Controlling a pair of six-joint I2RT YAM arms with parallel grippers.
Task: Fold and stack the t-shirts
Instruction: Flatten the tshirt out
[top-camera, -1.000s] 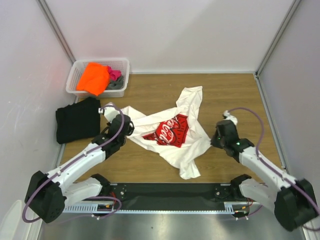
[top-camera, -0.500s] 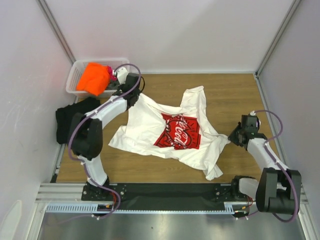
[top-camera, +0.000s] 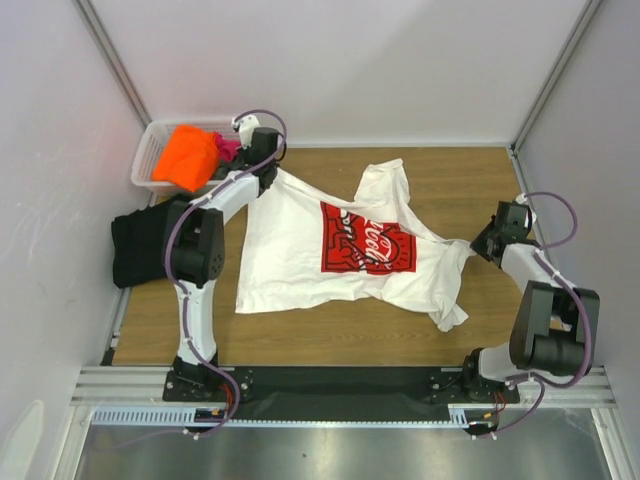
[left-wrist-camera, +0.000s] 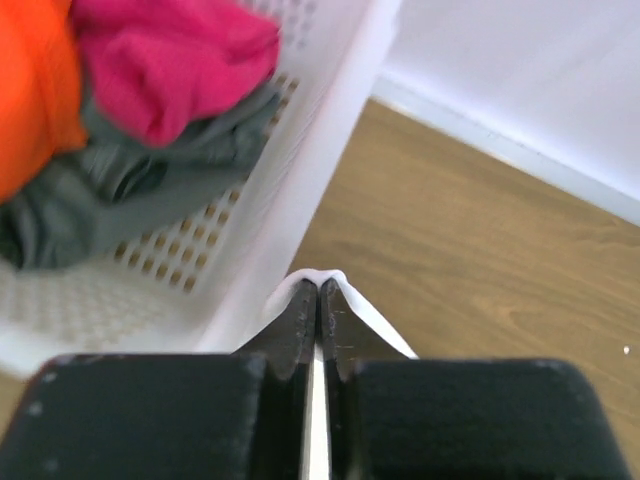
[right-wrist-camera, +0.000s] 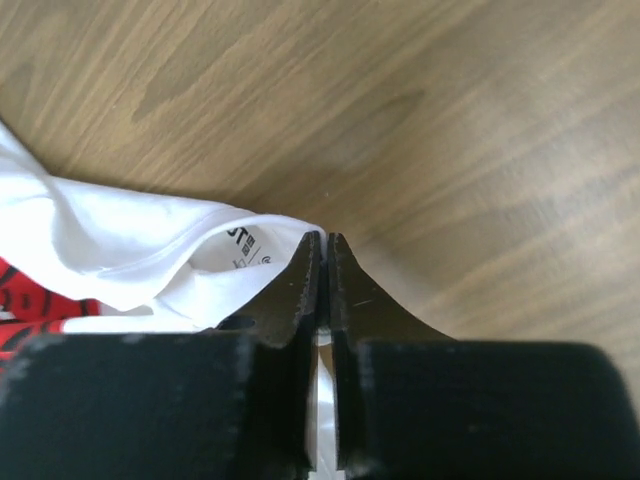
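The white t-shirt (top-camera: 290, 250) lies stretched graphic-up across the desk (top-camera: 460, 180), its far-left corner pinched by the left hand (left-wrist-camera: 320, 297) beside the basket (left-wrist-camera: 300, 180), its right edge by the right hand (right-wrist-camera: 322, 255).

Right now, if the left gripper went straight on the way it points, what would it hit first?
Most likely the side wall of the white basket, just ahead of the left gripper, which is shut on the white shirt; depth is hard to judge.
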